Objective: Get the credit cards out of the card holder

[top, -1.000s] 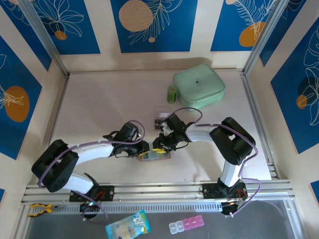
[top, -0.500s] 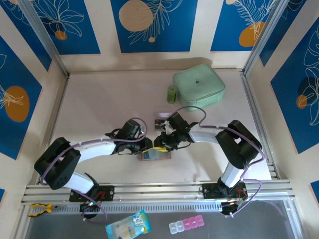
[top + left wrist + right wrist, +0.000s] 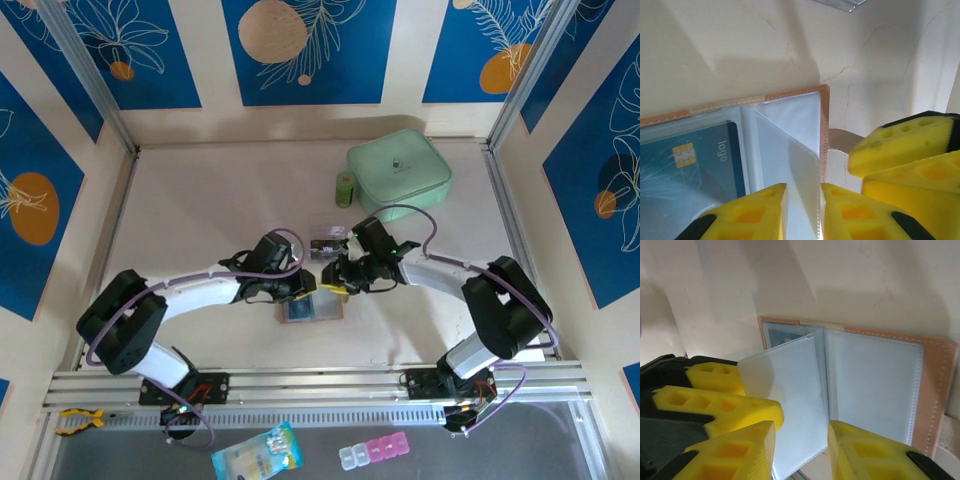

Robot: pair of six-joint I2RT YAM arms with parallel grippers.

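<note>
The tan card holder lies spread open on the table between both grippers. In the left wrist view its tan edge frames clear pockets, and a blue credit card with a gold chip sits inside the left pocket. My left gripper is part open around a clear sleeve page, which stands up from the spine. My right gripper is open, its fingers either side of that lifted page. The right-hand pocket looks pale and blank. A blue sliver of card shows behind the page.
A small dark-and-pale card-like piece lies just beyond the grippers. Farther back stand a green bottle and the mint-green zip pouch. Below the table's front rail lie a light-blue packet and a pink pill box.
Both grippers have shifted right and slightly away from the bases. The holder now lies flatter and more open, with the clear page lifted between the grippers.
</note>
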